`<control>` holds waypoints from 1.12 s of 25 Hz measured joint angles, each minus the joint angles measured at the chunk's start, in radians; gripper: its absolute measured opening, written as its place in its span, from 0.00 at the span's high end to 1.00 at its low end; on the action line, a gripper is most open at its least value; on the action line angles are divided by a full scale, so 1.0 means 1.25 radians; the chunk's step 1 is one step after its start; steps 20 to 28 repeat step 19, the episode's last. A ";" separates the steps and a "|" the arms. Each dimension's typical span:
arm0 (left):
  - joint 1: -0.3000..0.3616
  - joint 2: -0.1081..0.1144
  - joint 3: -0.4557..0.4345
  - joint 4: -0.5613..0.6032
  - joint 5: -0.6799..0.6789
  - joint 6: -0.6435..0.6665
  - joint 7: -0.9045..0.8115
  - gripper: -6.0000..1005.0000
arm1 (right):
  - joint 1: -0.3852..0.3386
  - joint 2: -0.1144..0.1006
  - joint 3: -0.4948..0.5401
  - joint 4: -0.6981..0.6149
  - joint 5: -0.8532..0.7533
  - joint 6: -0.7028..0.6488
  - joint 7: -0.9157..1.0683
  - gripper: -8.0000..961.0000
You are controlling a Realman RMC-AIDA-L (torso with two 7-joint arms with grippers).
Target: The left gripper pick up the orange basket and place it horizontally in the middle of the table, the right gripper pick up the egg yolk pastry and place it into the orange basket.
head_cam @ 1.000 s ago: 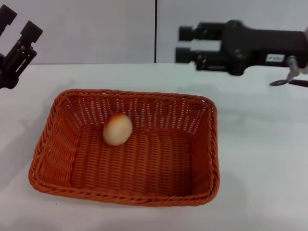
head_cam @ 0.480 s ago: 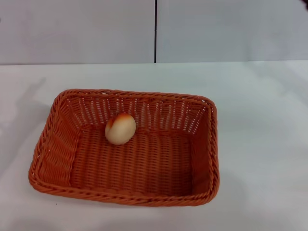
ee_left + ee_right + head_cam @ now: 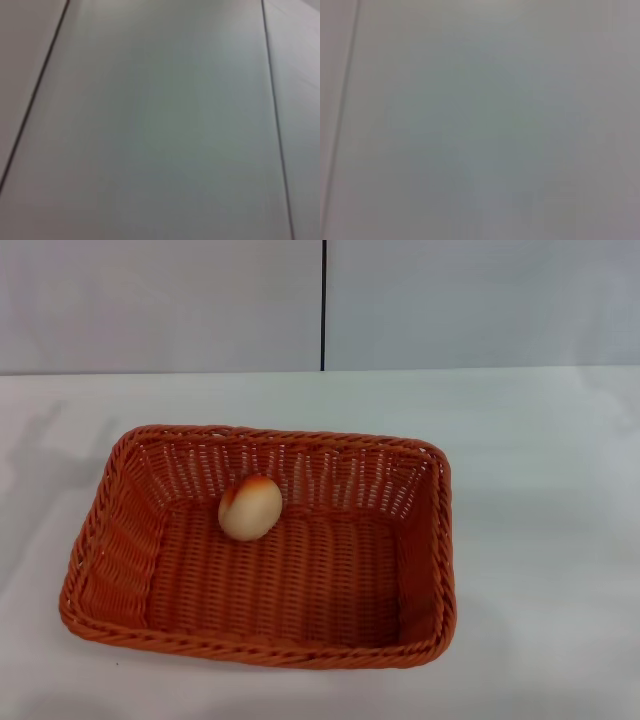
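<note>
Since the egg yolk pastry (image 3: 250, 507) already rests inside the orange basket (image 3: 420, 540), near its far wall, on the white worktop (image 3: 540, 540), nothing seems left but parking; neither tool is visible, so their grip state is unknown.

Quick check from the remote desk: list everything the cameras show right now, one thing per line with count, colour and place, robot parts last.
orange basket: one, orange woven, lying flat on the table, long side across the head view, near the middle and a little to the robot's left.
egg yolk pastry: one, cream with an orange-browned top, inside the basket on its floor, near the far wall and toward the robot's left.
table: one, white, under the basket.
wall panels: pale grey, behind the table, with a dark vertical seam between them; both wrist views show only pale panels with seams.
left gripper: not in any view.
right gripper: not in any view.
</note>
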 joint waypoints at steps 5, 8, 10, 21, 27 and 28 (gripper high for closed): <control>-0.008 0.000 -0.052 -0.030 0.000 -0.025 0.038 0.25 | -0.022 0.002 0.010 0.021 0.055 -0.002 -0.028 0.35; -0.010 -0.001 -0.095 -0.053 0.000 -0.039 0.078 0.25 | -0.035 0.002 0.038 0.031 0.059 -0.012 -0.028 0.35; -0.010 -0.001 -0.102 -0.056 0.000 -0.041 0.083 0.25 | -0.043 0.002 0.064 0.040 0.059 -0.027 -0.029 0.35; -0.019 -0.002 -0.159 -0.073 0.000 -0.060 0.102 0.25 | -0.069 0.002 0.138 0.060 0.060 -0.052 -0.035 0.35; -0.019 -0.002 -0.159 -0.073 0.000 -0.060 0.102 0.25 | -0.069 0.002 0.138 0.060 0.060 -0.052 -0.035 0.35; -0.019 -0.002 -0.159 -0.073 0.000 -0.060 0.102 0.25 | -0.069 0.002 0.138 0.060 0.060 -0.052 -0.035 0.35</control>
